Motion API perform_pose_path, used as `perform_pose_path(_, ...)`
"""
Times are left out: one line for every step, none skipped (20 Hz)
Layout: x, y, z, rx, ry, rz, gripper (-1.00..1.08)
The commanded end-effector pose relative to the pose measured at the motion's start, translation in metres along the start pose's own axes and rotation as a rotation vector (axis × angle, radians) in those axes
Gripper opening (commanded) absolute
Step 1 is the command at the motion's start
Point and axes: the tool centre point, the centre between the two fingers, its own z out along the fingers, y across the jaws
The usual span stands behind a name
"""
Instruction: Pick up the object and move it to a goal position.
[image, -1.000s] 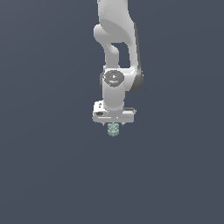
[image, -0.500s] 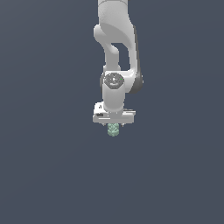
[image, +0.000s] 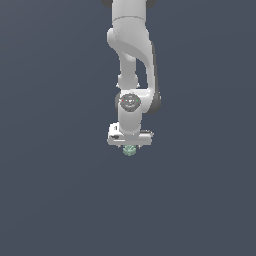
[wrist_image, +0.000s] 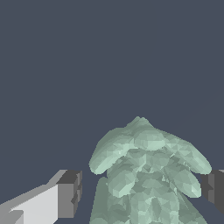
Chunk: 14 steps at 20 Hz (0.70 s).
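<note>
The white arm (image: 131, 60) hangs down from the top of the exterior view, near the middle of the frame. Its wrist joint faces the camera, and the white bar of the claw (image: 129, 146) lies crosswise at its lower end.

The object (image: 130, 150), a small pale mint-green lump, sits directly under the middle of that bar. It is much narrower than the bar, and its upper part is tucked against the bar's underside. The fingers themselves cannot be made out in the exterior view.

In the wrist view the object (wrist_image: 146, 175) fills much of the picture. It is knobbly, built of overlapping rounded lobes, with a blunt peak and broader flanks. One finger (wrist_image: 68, 194), with a dark pad on a white body, stands on one side of it. The dark pad of the other finger shows at the frame edge on the opposite side. The object lies between the two pads. The edge-side pad appears to touch a lobe, while a narrow dark gap shows between the first pad and the object's lower flank. Whether the claw is clamped on the object or merely straddles it cannot be told with certainty.

The background is a uniform dark blue-grey in both views. No edge of a surface is discernible, so contact between the object and a surface cannot be judged.
</note>
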Motion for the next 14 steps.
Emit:
perform_pose_path(0.0009,-0.0001,0.0036,0.000,0.002,0.000,1.00)
perform_pose_path(0.0010,-0.0001,0.0038,0.000,0.002,0.000,1.00)
perform_pose_path(0.0010,-0.0001,0.0038,0.000,0.002,0.000,-1.00)
perform_pose_path(0.0010,-0.0001,0.0038,0.000,0.002,0.000,-1.00)
perform_pose_path(0.0010,-0.0001,0.0038,0.000,0.002,0.000,-1.00)
perform_pose_path(0.0010,-0.0001,0.0038,0.000,0.002,0.000,-1.00)
perform_pose_path(0.0010,-0.0001,0.0038,0.000,0.002,0.000,-1.00)
perform_pose_path(0.0010,-0.0001,0.0038,0.000,0.002,0.000,-1.00)
perform_pose_path(0.0010,-0.0001,0.0038,0.000,0.002,0.000,-1.00)
perform_pose_path(0.0010,-0.0001,0.0038,0.000,0.002,0.000,-1.00)
perform_pose_path(0.0010,-0.0001,0.0038,0.000,0.002,0.000,-1.00)
perform_pose_path(0.0010,-0.0001,0.0038,0.000,0.002,0.000,-1.00)
perform_pose_path(0.0014,0.0002,0.0032,0.000,0.003,0.000,-1.00)
perform_pose_path(0.0013,0.0004,0.0030,0.000,0.003,0.000,-1.00)
